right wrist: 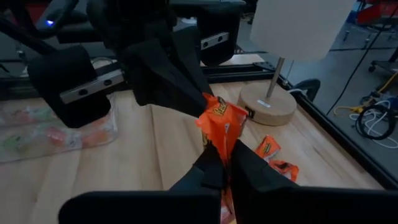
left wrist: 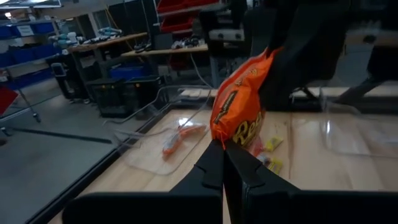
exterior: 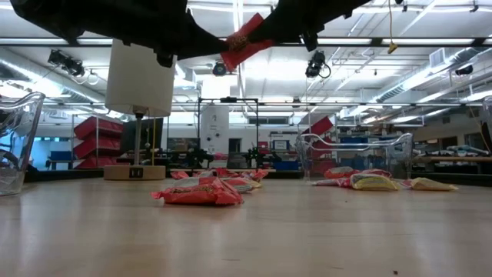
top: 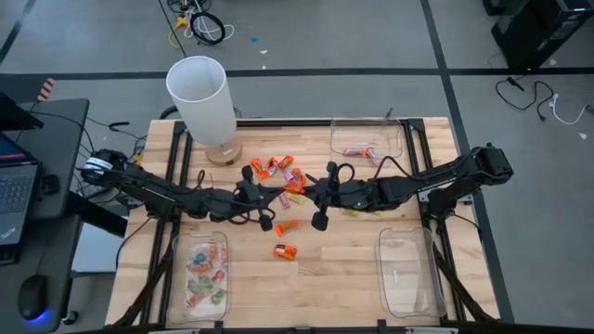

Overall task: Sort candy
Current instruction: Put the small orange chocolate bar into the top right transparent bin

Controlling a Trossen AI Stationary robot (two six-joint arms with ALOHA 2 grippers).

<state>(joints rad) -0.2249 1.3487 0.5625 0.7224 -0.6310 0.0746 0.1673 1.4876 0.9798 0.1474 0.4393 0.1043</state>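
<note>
From above, you see both arms meeting at table centre, the left gripper and right gripper just beside the scattered wrapped sweets at twelve o'clock of them. At table height, one orange wrapped candy hangs lifted above the wooden table. Your left wrist camera shows the left fingers pinched shut on that orange wrapper. Your right wrist camera shows the right fingers clamped on the same wrapper's other end, a white-shaded lamp at two o'clock.

The orange candy wrapper reads "Ree", cut off; nothing else legible
</note>
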